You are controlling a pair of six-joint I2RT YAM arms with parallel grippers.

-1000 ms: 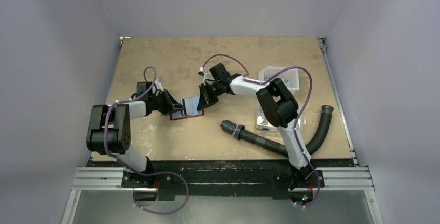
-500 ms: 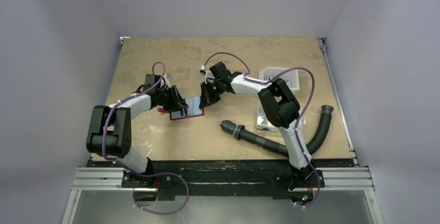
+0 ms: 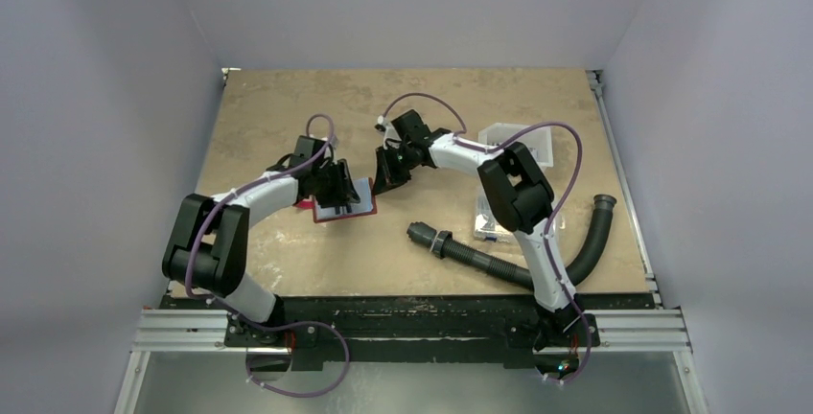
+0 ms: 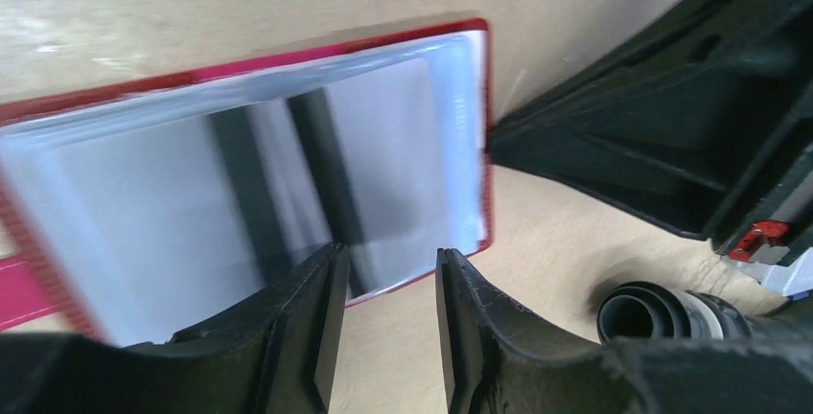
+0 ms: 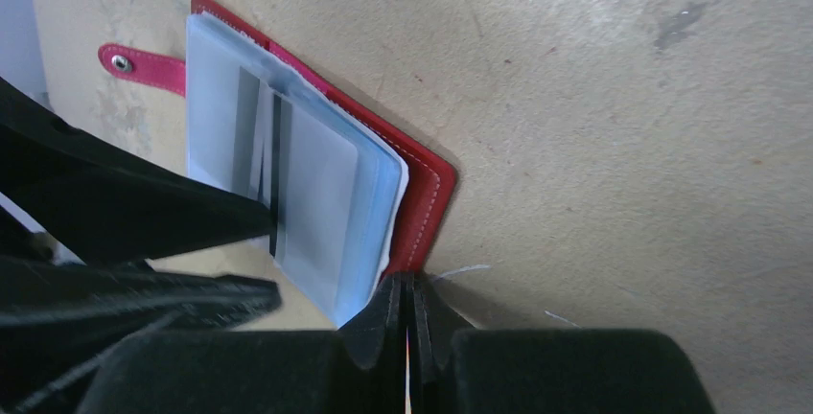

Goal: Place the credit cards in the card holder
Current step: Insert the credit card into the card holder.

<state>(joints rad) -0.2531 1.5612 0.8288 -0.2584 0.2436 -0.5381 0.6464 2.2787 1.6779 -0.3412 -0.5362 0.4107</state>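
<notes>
The red card holder (image 3: 360, 211) lies open on the table, its closing tab (image 5: 144, 64) sticking out on the left side. Pale blue-grey credit cards (image 5: 316, 174) lie flat on its inner face (image 4: 192, 174), inside the red rim (image 4: 383, 45). My left gripper (image 3: 336, 189) hovers over the holder's near edge, open, with nothing between its fingers (image 4: 388, 256). My right gripper (image 3: 388, 179) is shut, and its tips (image 5: 406, 280) touch the red edge (image 5: 427, 194) at the holder's corner. Whether that edge is pinched cannot be made out.
A black corrugated hose (image 3: 499, 261) lies to the right front, its open end (image 4: 642, 313) near the holder. A clear compartment box (image 3: 494, 222) sits under the right arm. A white tray (image 3: 522, 146) stands at the back right.
My left gripper has moved right over the holder and opened. The blue card that stood tilted now lies flat on the holder. The right gripper shifted slightly back.
</notes>
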